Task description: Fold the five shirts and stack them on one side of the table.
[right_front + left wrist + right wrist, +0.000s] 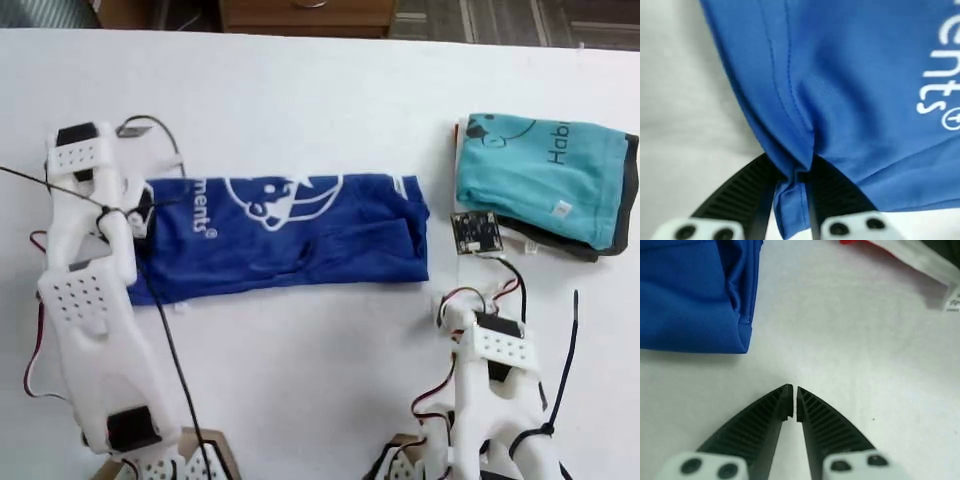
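Pincer status: left pincer (800, 172) is clamping a bunched edge of the royal-blue fabric shirt with white print (855, 100), its black ribbed jaws pinching the fold tight. The blue shirt (290, 235) is lying as a long folded strip across the middle of the white table (300, 90), and the left arm is sitting at the strip's left end. Right pincer (794, 390) is hanging over bare tabletop with its jaws together and gripping nothing, near the blue strip's other end but not touching it. Folded teal shirt (540, 170) is sitting on top of a dark folded garment (605, 245) on the right side of the table, apart from the blue one.
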Controlling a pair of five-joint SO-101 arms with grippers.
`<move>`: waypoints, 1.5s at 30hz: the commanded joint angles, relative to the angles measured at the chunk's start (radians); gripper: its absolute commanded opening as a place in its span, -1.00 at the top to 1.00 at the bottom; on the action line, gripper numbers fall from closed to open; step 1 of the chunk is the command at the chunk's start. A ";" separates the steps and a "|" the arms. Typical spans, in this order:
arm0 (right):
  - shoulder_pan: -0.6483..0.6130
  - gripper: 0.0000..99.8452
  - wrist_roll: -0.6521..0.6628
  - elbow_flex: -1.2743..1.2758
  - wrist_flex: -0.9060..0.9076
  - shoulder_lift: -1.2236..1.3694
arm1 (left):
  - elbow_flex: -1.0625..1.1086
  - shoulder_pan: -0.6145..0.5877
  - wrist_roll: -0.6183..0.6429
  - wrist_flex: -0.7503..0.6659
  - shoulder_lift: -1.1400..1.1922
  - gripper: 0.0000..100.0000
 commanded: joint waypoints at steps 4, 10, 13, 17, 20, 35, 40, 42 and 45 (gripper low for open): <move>-0.005 0.96 0.006 -0.005 -0.013 -0.035 | -0.015 -0.164 -0.092 -0.043 -0.006 0.94; -0.005 0.96 0.006 -0.005 -0.013 -0.035 | -0.110 -0.387 -0.215 -0.043 0.000 0.94; -0.005 0.96 0.006 -0.005 -0.015 -0.035 | -0.193 -0.489 -0.288 -0.029 -0.002 0.94; -0.005 0.96 0.006 -0.005 -0.015 -0.035 | -0.309 -0.577 -0.351 0.032 0.000 0.94; -0.005 0.96 0.006 -0.005 -0.015 -0.035 | -0.343 -0.585 -0.348 0.066 -0.003 0.94; -0.005 0.96 0.006 -0.005 -0.018 -0.035 | 0.105 -0.338 -0.161 0.072 -0.324 0.94; -0.005 0.96 0.006 -0.005 -0.018 -0.035 | 0.277 -0.144 -0.103 0.071 -0.618 0.94; -0.005 0.96 0.006 -0.005 -0.018 -0.035 | 0.312 -0.063 -0.072 0.069 -0.698 0.94; -0.005 0.96 0.006 -0.005 -0.018 -0.035 | 0.320 0.060 -0.028 0.068 -0.750 0.94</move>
